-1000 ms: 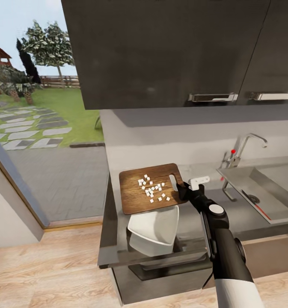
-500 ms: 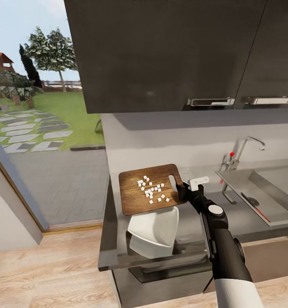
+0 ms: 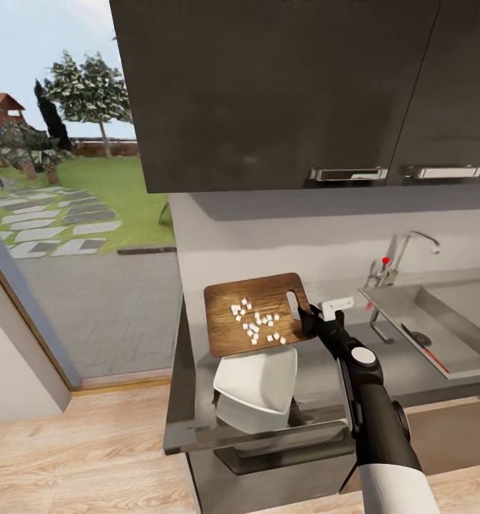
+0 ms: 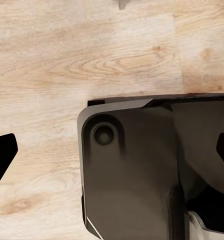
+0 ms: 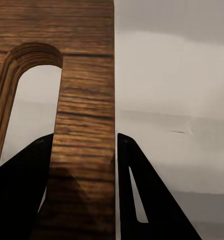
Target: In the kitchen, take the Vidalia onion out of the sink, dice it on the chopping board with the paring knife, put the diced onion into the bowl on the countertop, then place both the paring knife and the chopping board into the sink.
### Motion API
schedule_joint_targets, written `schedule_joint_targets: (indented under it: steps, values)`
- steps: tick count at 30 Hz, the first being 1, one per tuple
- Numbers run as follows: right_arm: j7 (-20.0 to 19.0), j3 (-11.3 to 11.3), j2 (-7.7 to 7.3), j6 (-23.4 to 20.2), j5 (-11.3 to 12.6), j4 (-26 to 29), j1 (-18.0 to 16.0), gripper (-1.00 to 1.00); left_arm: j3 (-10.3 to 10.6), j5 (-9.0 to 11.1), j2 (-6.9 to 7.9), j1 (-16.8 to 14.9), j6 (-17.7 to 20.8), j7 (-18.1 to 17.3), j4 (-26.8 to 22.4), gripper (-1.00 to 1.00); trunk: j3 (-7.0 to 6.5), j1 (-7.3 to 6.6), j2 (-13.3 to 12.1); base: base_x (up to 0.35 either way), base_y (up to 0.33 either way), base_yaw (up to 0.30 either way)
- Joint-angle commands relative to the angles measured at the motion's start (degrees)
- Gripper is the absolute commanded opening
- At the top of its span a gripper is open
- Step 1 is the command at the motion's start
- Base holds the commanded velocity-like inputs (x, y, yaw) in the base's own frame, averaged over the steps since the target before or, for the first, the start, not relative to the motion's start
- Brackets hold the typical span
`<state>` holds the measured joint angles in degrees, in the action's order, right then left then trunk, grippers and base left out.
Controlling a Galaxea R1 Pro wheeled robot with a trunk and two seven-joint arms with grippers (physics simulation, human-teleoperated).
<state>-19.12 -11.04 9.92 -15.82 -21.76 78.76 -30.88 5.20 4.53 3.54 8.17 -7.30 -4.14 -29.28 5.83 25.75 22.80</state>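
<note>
In the head view, my right gripper (image 3: 308,319) is shut on the handle-slot end of the dark-brown chopping board (image 3: 247,296), which it holds tilted over the countertop (image 3: 404,368). White diced onion pieces (image 3: 257,323) lie on the board, gathered toward its lower front edge. The white squarish bowl (image 3: 257,378) sits just under and in front of that edge. The right wrist view shows the board's handle strip (image 5: 87,80) clamped between the two dark fingers (image 5: 22,200). The red-handled paring knife (image 3: 431,351) lies in the sink (image 3: 396,303). In the left wrist view the left gripper (image 4: 112,152) is open above the floor.
A chrome tap (image 3: 409,246) with a red knob stands behind the sink. Dark wall cabinets (image 3: 282,86) hang low over the counter. The counter ends just left of the board, beside a glass wall onto a garden. The robot's dark base (image 4: 142,170) rests on wood flooring.
The right gripper has turned and tipped the board, which shifted slightly right. The onion pieces slid toward its front edge. The camera view drifted a little.
</note>
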Motion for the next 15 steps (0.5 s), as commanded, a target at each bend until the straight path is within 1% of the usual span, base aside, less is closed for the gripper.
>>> schedule_joint_targets:
  steps: [1, 4, 15]
  values:
    - [-0.51, -0.19, 0.08, 0.33, -0.56, -0.08, -0.06, -1.00, 0.33, 0.48, 0.07, 0.00, -0.08, 0.01, -0.07, 1.00, 0.11, 0.04, 0.12, 0.000, 0.000, 0.000]
    - [-0.49, -0.21, 0.08, 1.11, -0.56, -0.39, -0.06, -1.00, 0.33, 0.48, 0.07, 0.00, -0.08, 0.01, -0.07, 1.00, 0.11, 0.04, 0.12, 0.000, 0.000, 0.000]
    - [-0.56, -0.21, 0.08, 1.42, -0.56, -0.59, -0.06, -1.00, 0.33, 0.48, 0.07, 0.00, -0.08, 0.01, -0.07, 1.00, 0.11, 0.04, 0.12, 0.000, 0.000, 0.000]
